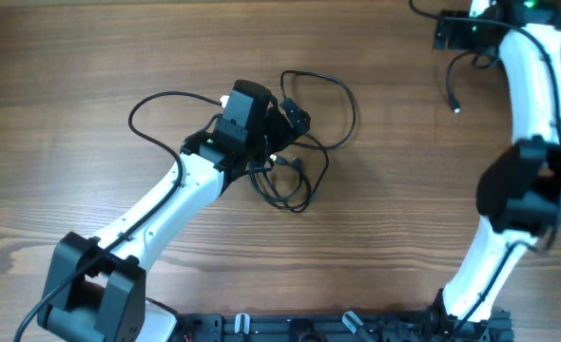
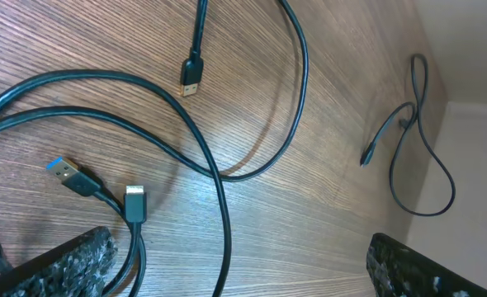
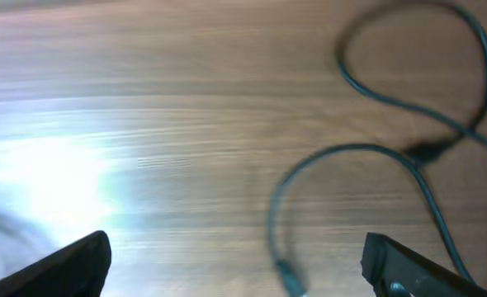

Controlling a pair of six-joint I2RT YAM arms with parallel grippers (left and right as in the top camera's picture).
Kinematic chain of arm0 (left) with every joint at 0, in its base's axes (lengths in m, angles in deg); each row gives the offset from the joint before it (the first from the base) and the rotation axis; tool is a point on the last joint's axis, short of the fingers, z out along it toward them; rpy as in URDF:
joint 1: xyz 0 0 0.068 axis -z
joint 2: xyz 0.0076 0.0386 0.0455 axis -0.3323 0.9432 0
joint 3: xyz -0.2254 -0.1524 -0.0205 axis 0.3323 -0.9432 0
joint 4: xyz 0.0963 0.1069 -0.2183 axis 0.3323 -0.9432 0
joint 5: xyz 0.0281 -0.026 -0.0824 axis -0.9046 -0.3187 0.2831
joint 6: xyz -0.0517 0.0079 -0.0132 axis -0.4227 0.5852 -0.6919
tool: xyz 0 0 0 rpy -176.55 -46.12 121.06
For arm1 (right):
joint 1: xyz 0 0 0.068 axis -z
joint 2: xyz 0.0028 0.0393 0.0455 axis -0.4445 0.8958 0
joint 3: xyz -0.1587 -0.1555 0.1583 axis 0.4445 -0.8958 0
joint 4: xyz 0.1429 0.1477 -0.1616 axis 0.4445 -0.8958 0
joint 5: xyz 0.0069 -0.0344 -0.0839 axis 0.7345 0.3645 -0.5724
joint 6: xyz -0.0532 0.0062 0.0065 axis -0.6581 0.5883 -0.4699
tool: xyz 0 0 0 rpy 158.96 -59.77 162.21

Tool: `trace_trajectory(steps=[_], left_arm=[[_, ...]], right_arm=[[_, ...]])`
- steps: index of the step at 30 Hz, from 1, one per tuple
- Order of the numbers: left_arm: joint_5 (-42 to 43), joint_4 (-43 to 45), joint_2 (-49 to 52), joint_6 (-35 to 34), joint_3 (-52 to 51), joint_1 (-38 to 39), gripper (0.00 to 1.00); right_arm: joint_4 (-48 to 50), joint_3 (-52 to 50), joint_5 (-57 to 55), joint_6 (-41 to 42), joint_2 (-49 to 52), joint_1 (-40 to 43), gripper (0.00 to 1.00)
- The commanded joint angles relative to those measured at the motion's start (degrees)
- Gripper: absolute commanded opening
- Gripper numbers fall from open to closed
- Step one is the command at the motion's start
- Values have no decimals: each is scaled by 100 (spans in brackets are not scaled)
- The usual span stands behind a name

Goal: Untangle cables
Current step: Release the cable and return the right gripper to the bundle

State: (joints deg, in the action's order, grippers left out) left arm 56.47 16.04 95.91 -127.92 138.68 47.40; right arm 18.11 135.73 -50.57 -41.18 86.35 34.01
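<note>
Two groups of cables: a tangle [image 1: 295, 152] is lying near the middle of the wooden surface [image 1: 90, 57], and a lone cable [image 1: 454, 90] is lying well apart from it, toward the far right corner.
Tangle: thin black cords are crossing over one another in loose loops. How many cords are making it up is hard to tell.
Plug ends: in the left wrist view, a blue-tipped plug [image 2: 66, 173] and a silver plug [image 2: 136, 202] are resting just beside each other, and a smaller plug [image 2: 191, 82] is pointing down at them from above.
Lone cable: it is curling in a slack loop with nothing crossing it.
Left hand: the left hand [image 2: 239, 262] is hovering right over the tangle, its fingers standing wide apart and gripping nothing.
Right hand: the right hand [image 3: 235, 266] is hanging above the lone cable, its fingers spread and empty. This view is blurring.
Progress: one cable is looking freed, so the job is seeming partly done.
Left to do: the crossed cords at the middle are needing to be drawn apart, one by one.
</note>
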Motion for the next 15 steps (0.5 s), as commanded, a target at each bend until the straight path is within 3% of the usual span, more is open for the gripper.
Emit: trace_trajectory(steps=[1, 4, 8, 13, 15], left_arm=[[-76, 9, 22, 68, 24, -48, 100], [-76, 9, 22, 68, 24, -48, 100], [-76, 9, 22, 68, 24, -48, 100], [-74, 4, 22, 7, 24, -48, 100], [219, 33, 20, -323, 24, -48, 100]], right_arm=[[-385, 70, 1635, -409, -769, -184, 99], [-1019, 70, 2310, -393, -898, -345, 98], [-1729, -72, 2341, -341, -861, -632, 96], [-1707, -584, 1904, 114, -839, -949, 89], [-1652, -807, 1906, 136, -831, -1062, 89]])
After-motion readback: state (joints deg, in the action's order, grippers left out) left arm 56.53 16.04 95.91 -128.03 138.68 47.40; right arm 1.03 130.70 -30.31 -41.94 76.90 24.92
